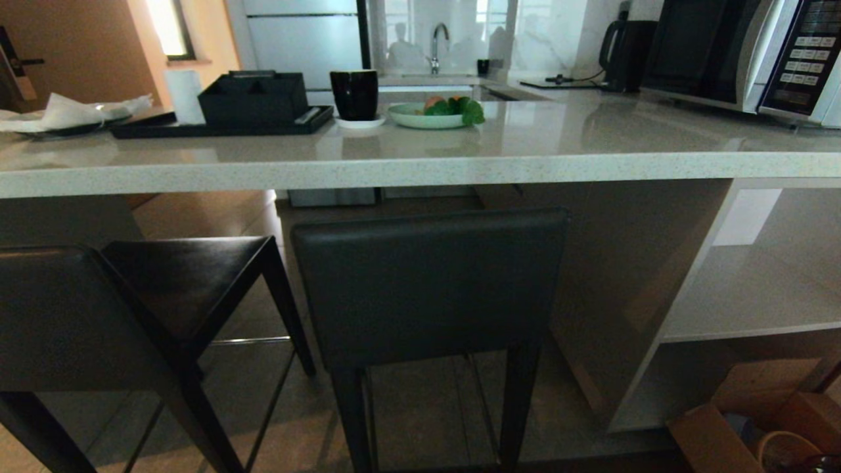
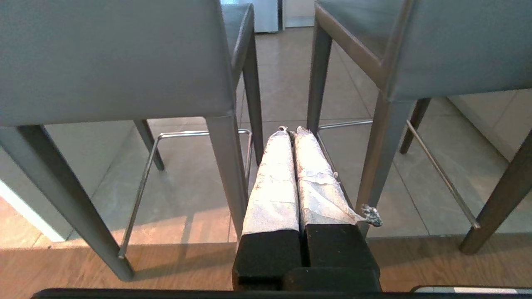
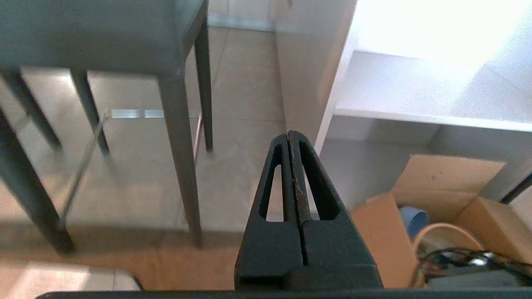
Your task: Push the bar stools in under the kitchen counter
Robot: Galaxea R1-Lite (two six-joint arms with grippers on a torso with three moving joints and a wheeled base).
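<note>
Down low, the left gripper point(image 2: 289, 129) has its wrapped fingers point(image 2: 272, 178) pressed together, holding nothing, and it points at the gap between the two stools. The right gripper point(image 3: 289, 133) is closed and empty too — closed fingers look good for pushing, not grabbing. Just ahead, the right stool point(image 1: 430, 289) faces the tabletop point(image 1: 420, 167) with its back to the robot, its seat partly under. The left stool point(image 1: 131, 309) sits turned sideways and sticks out — it likely needs more pushing. Farther off, on top, sit a black cup point(image 1: 355, 94) and a plate of fruit point(image 1: 435, 113).
</note>
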